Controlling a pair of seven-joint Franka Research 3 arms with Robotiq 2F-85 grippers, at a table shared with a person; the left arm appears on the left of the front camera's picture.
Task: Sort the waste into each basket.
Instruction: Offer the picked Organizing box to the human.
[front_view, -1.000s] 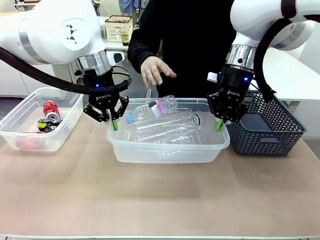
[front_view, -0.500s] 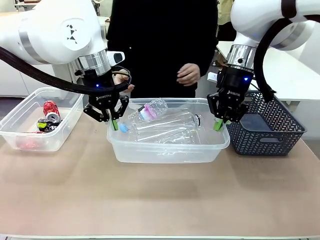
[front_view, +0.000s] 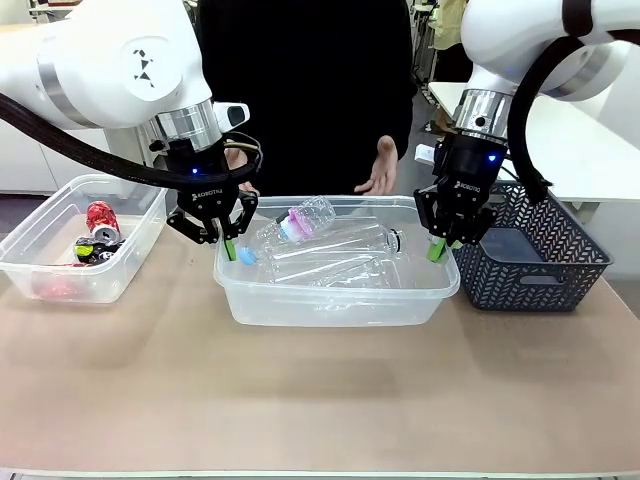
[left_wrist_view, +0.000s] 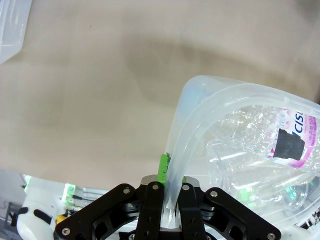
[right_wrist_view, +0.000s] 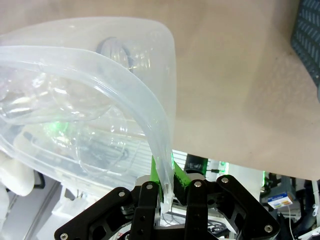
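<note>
The left gripper (left_wrist_view: 170, 192) rises from the bottom edge, its jaws closed on the rolled rim of a clear tub (left_wrist_view: 187, 117), with a green pad (left_wrist_view: 162, 168) pressed against the rim's outer side. Inside the tub lies a crumpled clear bottle (left_wrist_view: 250, 130) with a pink-and-white label (left_wrist_view: 295, 137). The beige desk (left_wrist_view: 100, 90) spreads beyond. A second clear tub's corner (left_wrist_view: 12, 22) shows at top left.

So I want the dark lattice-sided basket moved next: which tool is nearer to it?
Right. The right tool pinches the clear plastic tub's rim right beside the dark lattice-sided basket; the left tool grips the tub's opposite end.
</note>
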